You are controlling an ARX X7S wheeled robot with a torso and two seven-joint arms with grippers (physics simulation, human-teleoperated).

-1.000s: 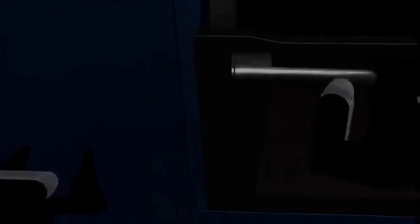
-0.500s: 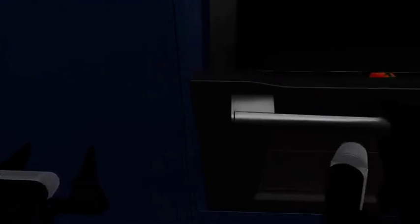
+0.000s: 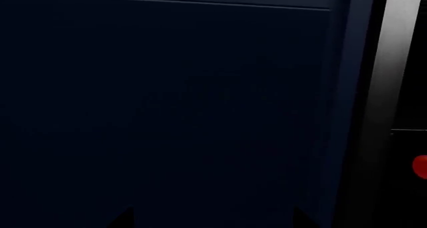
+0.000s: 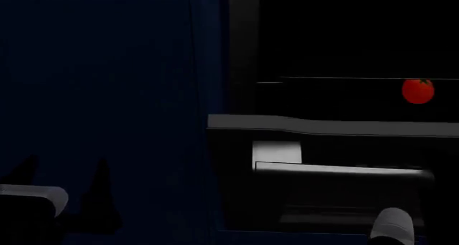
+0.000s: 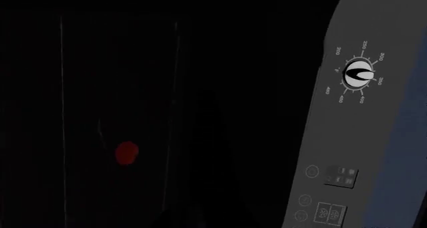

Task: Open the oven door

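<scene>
The oven door [image 4: 330,202] is a black panel hanging part-way down, its top edge tipped out toward me. Its long silver bar handle [image 4: 337,170] runs across the panel. Just below the handle's right end, at the head view's bottom edge, is my right gripper [image 4: 391,226]. Only its pale shell shows, so its fingers are hidden. In the right wrist view I look into the dark oven cavity. My left gripper [image 4: 63,172] hangs open in front of the blue cabinet door [image 4: 100,94], its two dark fingertips [image 3: 123,219] wide apart with nothing between them.
A red tomato [image 4: 417,91] sits inside the oven on a rack and also shows as a red tomato [image 5: 127,153] in the right wrist view. Beside the cavity is the grey control panel with a temperature knob [image 5: 358,74]. A grey oven frame post [image 4: 242,46] separates oven and cabinet.
The oven door has swung downward and outward. Its handle dropped from high in the head view to low. My right gripper went down with it. The tomato inside came into view. The left arm stayed still.
</scene>
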